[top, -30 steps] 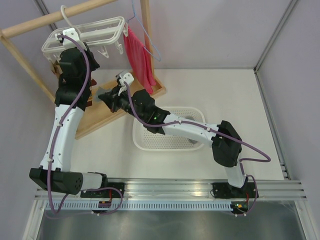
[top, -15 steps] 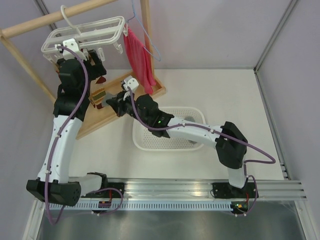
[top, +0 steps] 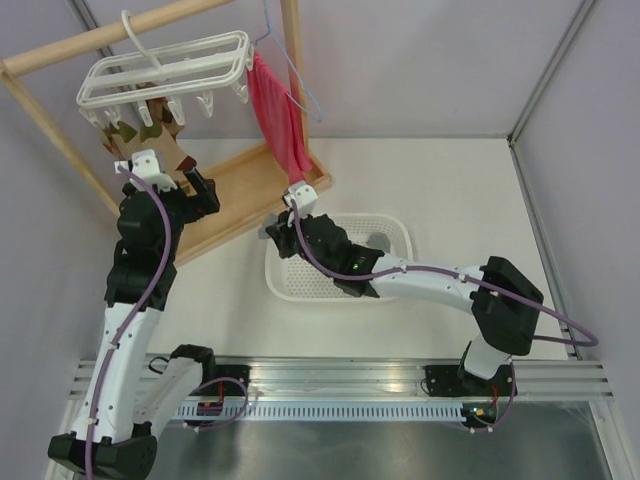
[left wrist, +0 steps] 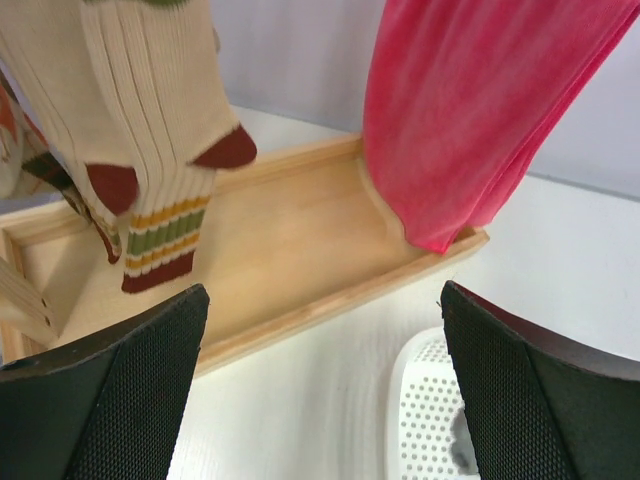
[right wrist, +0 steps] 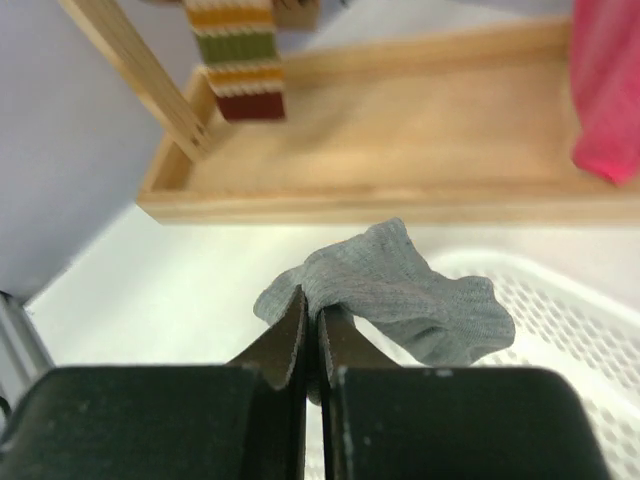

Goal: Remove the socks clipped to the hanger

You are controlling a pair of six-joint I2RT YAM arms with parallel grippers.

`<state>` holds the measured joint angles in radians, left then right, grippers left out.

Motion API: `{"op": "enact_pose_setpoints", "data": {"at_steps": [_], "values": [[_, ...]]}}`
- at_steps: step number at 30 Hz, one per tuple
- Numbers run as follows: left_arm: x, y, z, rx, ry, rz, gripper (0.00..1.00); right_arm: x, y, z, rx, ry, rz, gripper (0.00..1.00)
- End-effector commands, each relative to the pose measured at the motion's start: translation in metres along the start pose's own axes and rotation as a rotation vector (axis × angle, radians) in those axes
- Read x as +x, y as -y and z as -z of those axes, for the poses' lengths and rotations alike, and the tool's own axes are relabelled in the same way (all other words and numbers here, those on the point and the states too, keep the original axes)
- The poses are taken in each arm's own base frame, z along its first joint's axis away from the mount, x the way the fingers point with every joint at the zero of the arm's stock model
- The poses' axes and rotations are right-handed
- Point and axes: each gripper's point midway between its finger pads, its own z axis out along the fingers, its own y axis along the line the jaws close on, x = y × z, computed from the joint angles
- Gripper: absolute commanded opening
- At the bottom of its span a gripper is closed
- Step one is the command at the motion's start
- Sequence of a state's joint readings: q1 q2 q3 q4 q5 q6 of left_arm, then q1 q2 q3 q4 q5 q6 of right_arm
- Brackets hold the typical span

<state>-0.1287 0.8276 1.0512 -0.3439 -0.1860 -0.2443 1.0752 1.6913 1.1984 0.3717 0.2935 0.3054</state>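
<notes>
Up at ten o'clock in the overhead view, the hanger (top: 165,70) hooks over a wooden rail (top: 70,50). The patterned socks (top: 140,128) dangle from clips under its left end, above the far-left part of a wooden tray (top: 250,185). At the hanger's three o'clock a red cloth (top: 278,115) hangs down to the tray's right corner. The left gripper (top: 195,188) hovers at six o'clock of the hanging socks, its fingers spread wide and holding nothing. Its wrist view shows a cream ribbed sock (left wrist: 160,150) with olive, yellow and dark red bands at eleven o'clock, clear of both fingers, and the red cloth at one o'clock. The right gripper (top: 276,232) sits at the ten o'clock corner of a white basket (top: 400,228) on the table (top: 450,180). Its fingers are pressed together on a fold of a grey sock (right wrist: 410,290), which bunches just over the basket's rim. Whether that sock touches the basket I cannot tell.
</notes>
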Motion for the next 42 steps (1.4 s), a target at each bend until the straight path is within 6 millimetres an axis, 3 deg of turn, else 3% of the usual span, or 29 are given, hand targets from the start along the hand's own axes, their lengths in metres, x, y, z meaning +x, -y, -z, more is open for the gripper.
{"op": "enact_pose_setpoints", "data": {"at_steps": [1,7,11,16,21,29,31,32,36,42], "values": [[0.033,0.001,0.003,0.033,-0.075,0.003,1.00,-0.004,0.040,0.027,0.129,-0.001,-0.054,0.01],[0.045,-0.009,0.010,0.013,-0.074,-0.034,1.00,0.024,0.109,0.079,0.308,-0.092,-0.037,0.01],[0.048,-0.013,0.010,-0.005,-0.077,-0.045,1.00,0.020,0.140,0.112,0.396,-0.103,-0.068,0.01],[0.052,-0.015,0.008,-0.018,-0.094,-0.052,1.00,0.055,0.180,0.143,0.492,-0.170,-0.136,0.01],[0.052,-0.019,0.007,-0.040,-0.092,-0.052,1.00,0.062,0.197,0.147,0.524,-0.182,-0.175,0.01],[0.053,-0.027,0.006,-0.085,-0.092,-0.057,1.00,0.073,0.206,0.148,0.557,-0.222,-0.203,0.01],[0.053,-0.030,0.006,-0.103,-0.094,-0.059,1.00,0.075,0.208,0.148,0.568,-0.230,-0.209,0.60],[0.054,-0.033,0.005,-0.121,-0.096,-0.054,1.00,0.078,0.210,0.150,0.577,-0.249,-0.206,0.98],[0.051,-0.060,0.008,-0.287,-0.089,-0.040,1.00,0.080,0.212,0.149,0.591,-0.268,-0.201,0.98],[0.044,-0.079,0.013,-0.376,-0.052,-0.024,1.00,0.068,0.207,0.150,0.565,-0.235,-0.204,0.98]]}}
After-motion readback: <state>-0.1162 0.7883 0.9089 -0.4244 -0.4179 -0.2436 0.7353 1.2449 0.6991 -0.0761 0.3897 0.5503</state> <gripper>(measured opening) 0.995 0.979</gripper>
